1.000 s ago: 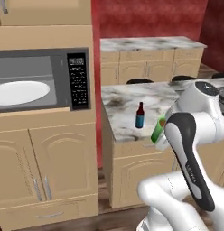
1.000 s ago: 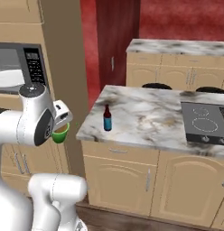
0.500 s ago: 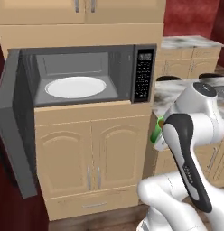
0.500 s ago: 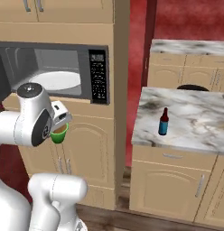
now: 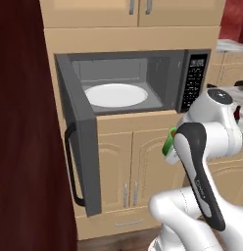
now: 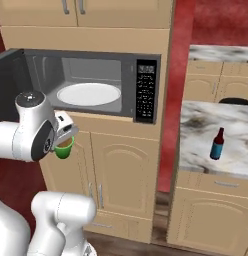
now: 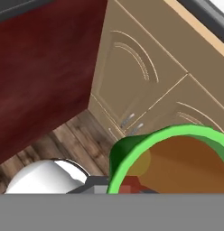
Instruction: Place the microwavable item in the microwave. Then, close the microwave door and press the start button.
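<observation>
Fingers [image 6: 65, 141] shut tight on green cup [image 6: 63, 148], low in front of cupboard doors [image 6: 121, 175]. Above, microwave [image 5: 143, 83] with white plate [image 5: 116, 94] inside, door [image 5: 79, 142] swung wide open. Brown bottle [image 6: 217, 143] on counter [image 6: 216, 150], well apart.

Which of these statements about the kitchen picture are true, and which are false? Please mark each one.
1. The microwave door stands open. True.
2. The green cup sits on the white plate. False: the end effector holds it below the microwave, in front of the cabinet.
3. The brown bottle stands upright on the marble counter. True.
4. The plate carries food. False: it is bare.
</observation>
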Controlling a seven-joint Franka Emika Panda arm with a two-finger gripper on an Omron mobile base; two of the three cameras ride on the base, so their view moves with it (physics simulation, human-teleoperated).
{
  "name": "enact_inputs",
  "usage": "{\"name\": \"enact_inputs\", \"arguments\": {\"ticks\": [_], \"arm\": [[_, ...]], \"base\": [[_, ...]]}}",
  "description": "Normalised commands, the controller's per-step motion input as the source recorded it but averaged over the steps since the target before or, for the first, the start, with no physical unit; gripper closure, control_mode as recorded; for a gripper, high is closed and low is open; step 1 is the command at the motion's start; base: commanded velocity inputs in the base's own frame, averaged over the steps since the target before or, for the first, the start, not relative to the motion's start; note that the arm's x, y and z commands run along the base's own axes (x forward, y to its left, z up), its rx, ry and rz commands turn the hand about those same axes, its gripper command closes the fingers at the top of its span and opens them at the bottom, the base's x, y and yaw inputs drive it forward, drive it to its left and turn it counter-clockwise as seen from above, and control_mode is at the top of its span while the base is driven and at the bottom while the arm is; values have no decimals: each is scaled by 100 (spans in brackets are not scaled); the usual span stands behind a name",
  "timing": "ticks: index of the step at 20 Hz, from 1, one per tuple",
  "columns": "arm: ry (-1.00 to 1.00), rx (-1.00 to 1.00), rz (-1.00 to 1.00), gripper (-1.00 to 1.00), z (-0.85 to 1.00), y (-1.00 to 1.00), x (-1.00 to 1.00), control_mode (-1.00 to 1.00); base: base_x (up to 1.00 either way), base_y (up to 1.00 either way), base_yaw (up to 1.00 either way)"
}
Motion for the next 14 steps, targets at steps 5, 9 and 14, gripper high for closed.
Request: {"name": "enact_inputs", "arguments": {"ticks": [5, 9, 14], "arm": [[0, 0, 0, 100, 0, 0, 0, 100], [0, 0, 0, 100, 0, 0, 0, 100], [0, 0, 0, 100, 0, 0, 0, 100]], "base": [[30, 0, 9], [3, 0, 7], [1, 0, 6]]}}
